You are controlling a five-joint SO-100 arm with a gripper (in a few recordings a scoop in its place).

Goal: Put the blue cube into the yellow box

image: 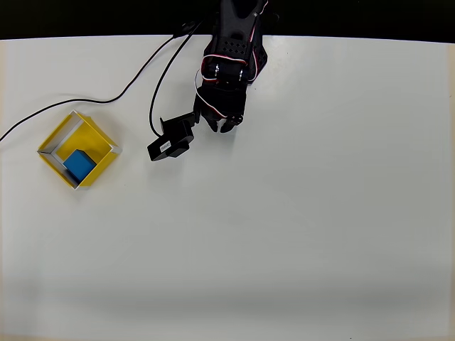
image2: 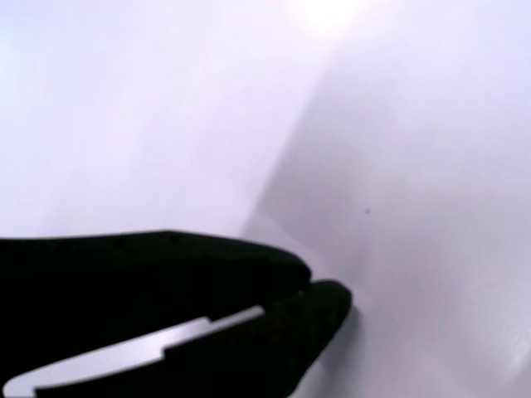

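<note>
Blue cube [image: 79,165] lay inside yellow box [image: 77,149], at left of white table [image: 298,213] in overhead view. Hand [image: 220,126] hung near table's far edge, well apart from box, fingers closed together, holding nothing. Black cables [image: 106,98] ran between box and arm. Wide bare table lay nearer and to right.
</note>
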